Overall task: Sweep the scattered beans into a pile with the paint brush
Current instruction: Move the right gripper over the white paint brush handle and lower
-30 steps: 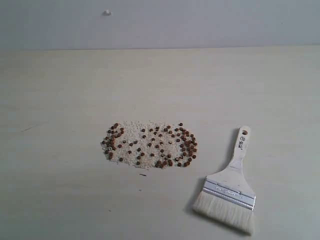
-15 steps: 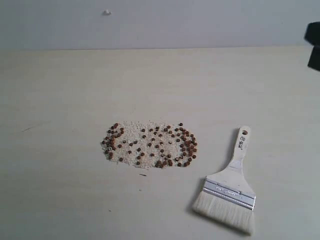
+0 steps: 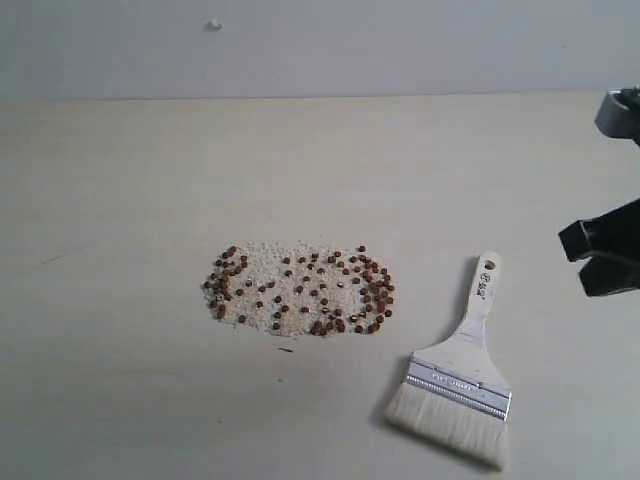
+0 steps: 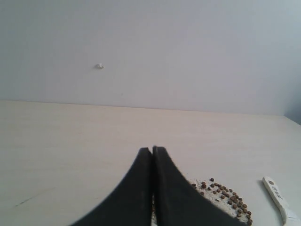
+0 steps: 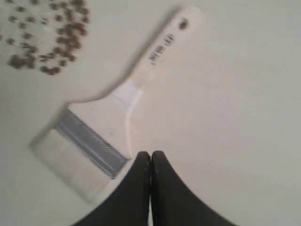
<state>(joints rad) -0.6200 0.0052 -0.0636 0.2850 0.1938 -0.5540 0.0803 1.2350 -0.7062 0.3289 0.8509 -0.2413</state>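
The right gripper (image 3: 598,258) is hanging at the right edge of the exterior view, up and to the right of the brush handle. Its two black fingers are pressing together with nothing between them, which the right wrist view (image 5: 150,153) shows plainly. It is touching nothing. The left gripper (image 4: 151,149) is not showing in the exterior view. In its own wrist view its fingers are likewise pressing together, carrying nothing, and pointing out over the table.

The brush (image 3: 460,375) is lying flat on the table (image 3: 150,180) at the lower right of the exterior view, handle pointing up the frame and bristles toward the lower edge. Nothing is holding it. In the right wrist view it (image 5: 113,108) is filling the middle of the frame, somewhat blurred.

The beans (image 3: 300,290) are sitting near the centre of the exterior view, spread in a loose oval among fine white grains (image 3: 265,262). They are crowding at the left and right ends and thinning in the middle. Bare table is separating them from the brush.

Judgement on progress: sweeping is not yet starting. Everything is remaining: opening the fingers, taking the handle, lifting the brush, and drawing the beans together. The right gripper, being nearer, looks the likelier one to pick up the brush.
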